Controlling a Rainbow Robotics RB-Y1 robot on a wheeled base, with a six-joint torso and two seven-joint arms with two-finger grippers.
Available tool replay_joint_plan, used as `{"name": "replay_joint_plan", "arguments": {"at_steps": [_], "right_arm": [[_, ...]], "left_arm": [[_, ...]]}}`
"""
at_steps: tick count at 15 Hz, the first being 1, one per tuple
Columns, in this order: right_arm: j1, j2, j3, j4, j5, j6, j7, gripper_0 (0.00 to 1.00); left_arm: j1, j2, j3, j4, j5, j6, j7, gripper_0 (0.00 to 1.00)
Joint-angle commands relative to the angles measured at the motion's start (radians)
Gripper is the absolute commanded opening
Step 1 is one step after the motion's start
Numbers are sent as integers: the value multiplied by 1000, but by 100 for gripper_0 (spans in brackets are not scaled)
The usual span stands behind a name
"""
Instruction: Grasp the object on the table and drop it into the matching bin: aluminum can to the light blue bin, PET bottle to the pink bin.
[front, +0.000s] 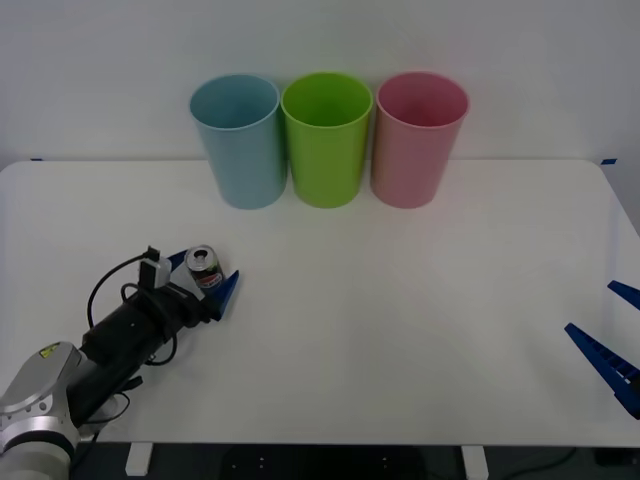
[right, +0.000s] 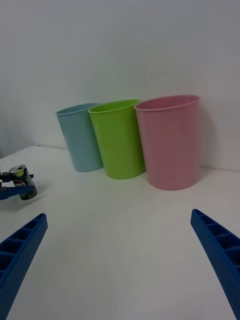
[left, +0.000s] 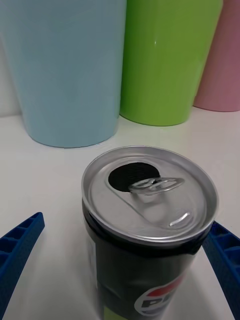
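The aluminum can (front: 205, 268), small and dark with a silver top and a round logo, stands upright on the white table (front: 400, 330) at the front left. My left gripper (front: 205, 276) is open and straddles it, one blue finger on each side. In the left wrist view the can (left: 150, 215) sits between the fingers; one finger (left: 222, 257) is close against it and the other (left: 20, 247) stands apart. The light blue bin (front: 238, 140) is behind the can, and the pink bin (front: 418, 138) stands at the right of the row. My right gripper (front: 615, 330) rests open at the front right.
A lime green bin (front: 326, 138) stands between the light blue and pink bins, all three touching in a row at the table's back against a white wall. Wide bare tabletop lies between the two arms. The right wrist view shows the can (right: 22, 182) far off.
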Motion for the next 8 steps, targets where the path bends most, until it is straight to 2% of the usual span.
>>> {"name": "replay_joint_plan", "arguments": {"at_steps": [1,3,4,5,6,7,8], "right_arm": [[0,0,0,0,0,0,0,100],[0,0,0,0,0,0,0,100],[0,0,0,0,0,0,0,100],[0,0,0,0,0,0,0,100],[0,0,0,0,0,0,0,100],[0,0,0,0,0,0,0,100],[0,0,0,0,0,0,0,100]], "left_arm": [[-2,0,-7,2,0,4,1,100],[-2,-1,-7,0,0,4,0,100],[-2,-1,-7,2,0,4,1,95],[-2,0,-5,0,0,6,3,73],[-2,0,-7,2,0,6,1,16],[-4,-1,-7,2,1,4,3,2],[-4,0,-5,2,0,6,3,0]]}}
